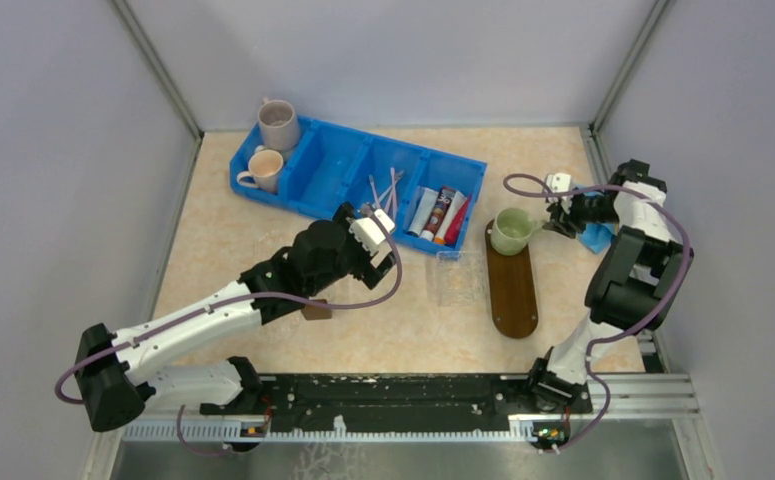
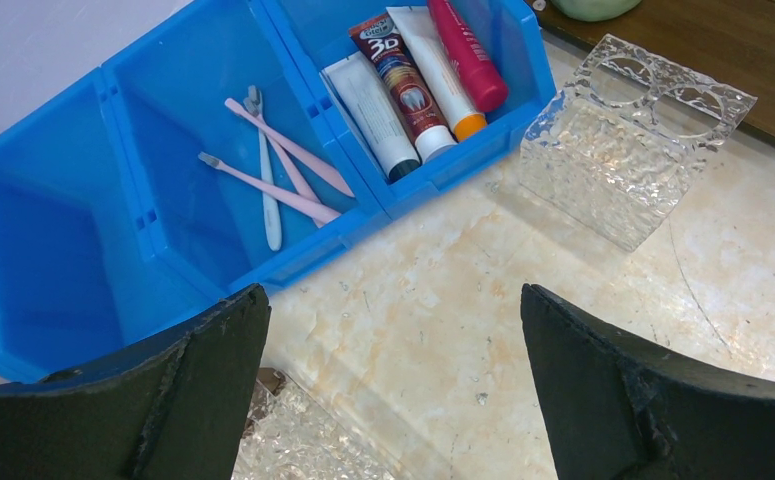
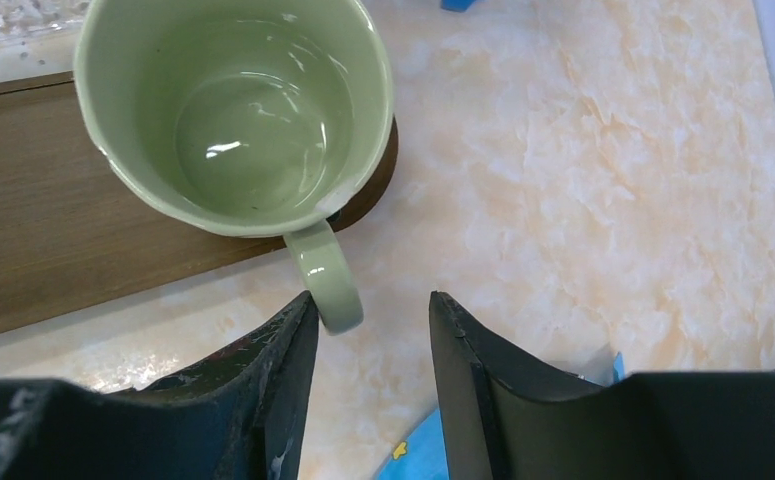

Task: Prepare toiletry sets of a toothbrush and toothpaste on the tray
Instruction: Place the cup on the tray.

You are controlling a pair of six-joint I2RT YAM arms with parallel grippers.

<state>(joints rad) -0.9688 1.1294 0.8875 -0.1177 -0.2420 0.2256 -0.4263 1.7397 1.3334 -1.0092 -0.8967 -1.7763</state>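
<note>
The tray (image 1: 512,295), right of centre in the top view, carried no set yet, only a green mug (image 1: 509,231) on its far end. The right fingers (image 3: 463,360) stood apart and empty, the mug's handle just off one tip. The left fingers (image 2: 603,370) gaped wide above the surface (image 2: 413,300), gripping nothing. Beyond them, toothbrushes (image 2: 283,170) and tubes (image 2: 413,80) lay in neighbouring bin (image 2: 53,230) compartments. By my reading, every set remained to be made.

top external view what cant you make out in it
- toothbrushes: too small to count, lower ends behind the left arm
- brown block: partly hidden under the left arm
- blue scrap: half covered by the right arm, unidentifiable
- tray far end: under the green mug
</note>
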